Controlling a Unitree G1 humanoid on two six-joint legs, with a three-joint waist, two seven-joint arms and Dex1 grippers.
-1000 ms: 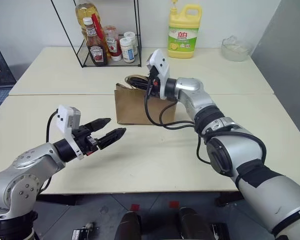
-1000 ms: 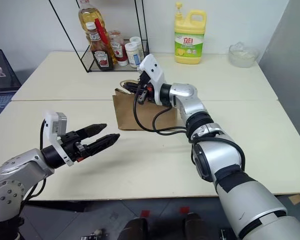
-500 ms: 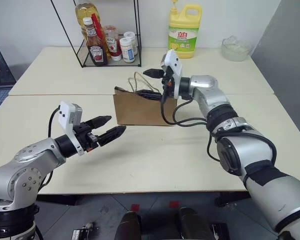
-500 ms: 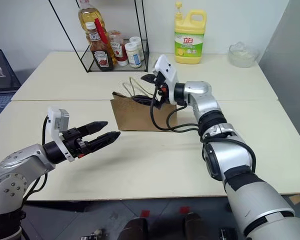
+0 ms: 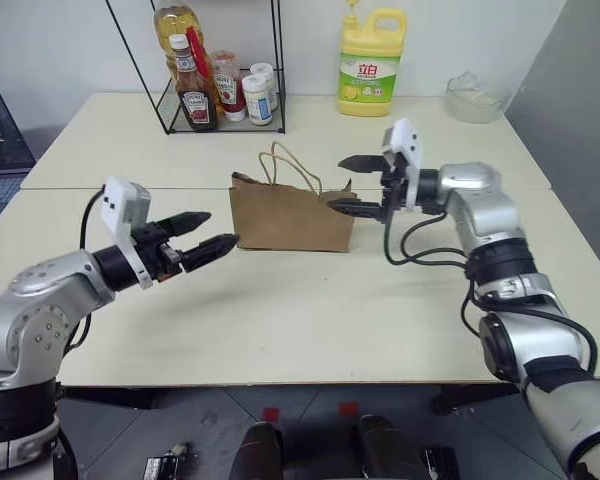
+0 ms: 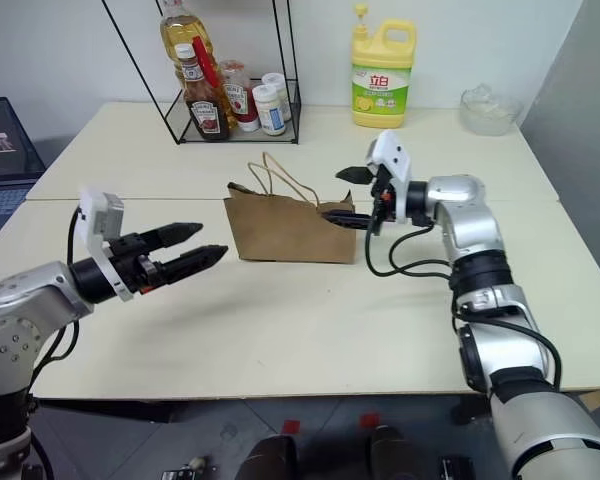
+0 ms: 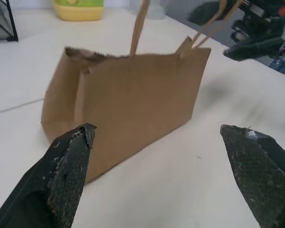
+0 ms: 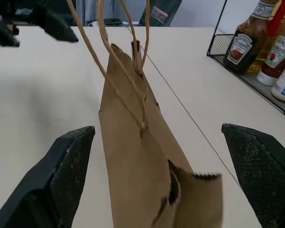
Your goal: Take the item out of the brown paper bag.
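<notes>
Left eye view shows the right gripper (image 5: 350, 184) with fingers spread wide and empty, one finger above the bag's right end and the other level with its top edge, just beside the paper. Its wrist points along the desk toward the left edge. The left gripper (image 5: 202, 233) is also fully open and empty, its fingers aimed at the bag's left end, near it but apart.

Between the two grippers the bag (image 5: 290, 215) stands upright near the middle of the desk, close to the seam where two tops meet. Its twine handles (image 5: 292, 167) loop up above the mouth. From the right wrist view the mouth looks pinched nearly flat, with a torn, ragged rim. The bottle cannot be seen; it is presumably inside.

The bag should handle as light, soft and easily crushed or tipped, with handles that could snag a finger. The bottle inside is likely light, stiff and smooth-walled, so slippery; a hold round its neck under the cap seems safest, with the other gripper steadying a bag end or spreading the mouth.

Against a second ago, the right gripper was nearly closed down at the bag's mouth; it has since opened wide and swung out toward the desk's right edge. The handles, bunched low then, now stand up. The left gripper has edged closer to the bag, open throughout.

At the desk's far edge stand a wire rack (image 5: 220, 70) of sauce bottles, a yellow jug (image 5: 368, 62) and a glass bowl (image 5: 472, 96).
</notes>
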